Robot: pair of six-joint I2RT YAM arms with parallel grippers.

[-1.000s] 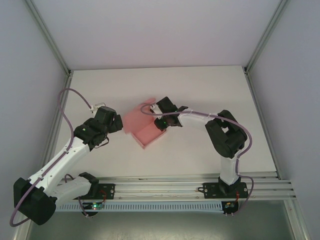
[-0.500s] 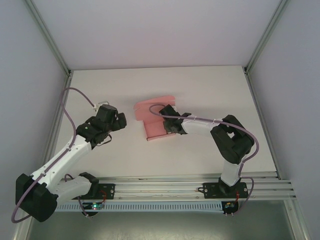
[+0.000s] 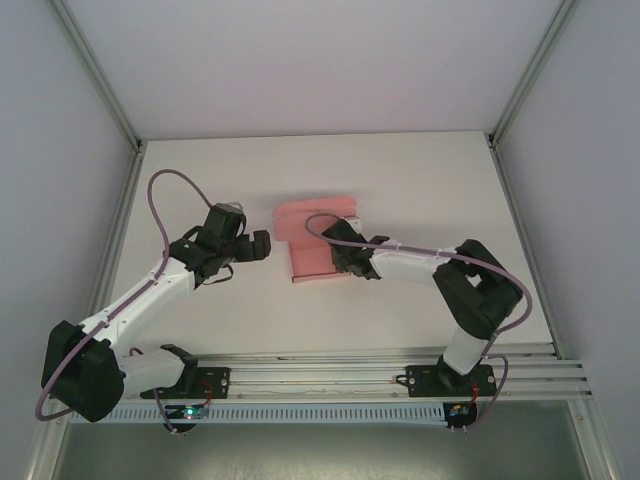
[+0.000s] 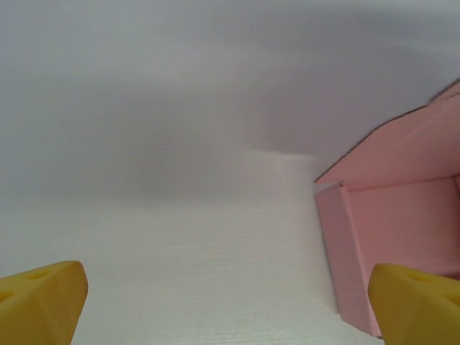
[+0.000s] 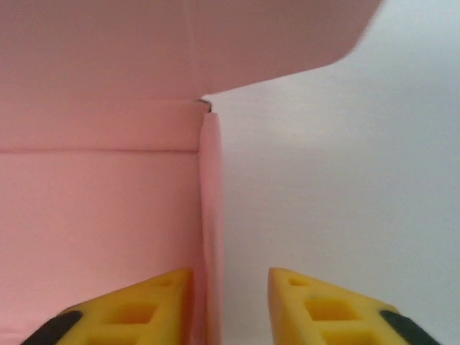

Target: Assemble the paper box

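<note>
The left arm (image 3: 140, 300) stretches from its base toward 1 o'clock. Its left gripper (image 3: 258, 246) faces 3 o'clock with yellow fingertips (image 4: 43, 298) spread wide. The right arm (image 3: 470, 290) folds at 4 o'clock, with the forearm reaching toward 9 o'clock. The right gripper (image 3: 342, 262) has its jaws narrowly parted.

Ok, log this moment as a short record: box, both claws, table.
box: pink paper box lying on the table, side walls folded up, lid flap open at the far end
left claw: wide open, beside the box, gripping nothing
right claw: open, fingers straddling one side wall of the box, with a gap showing beside the wall
table: white
task state: lid not yet closed
</note>
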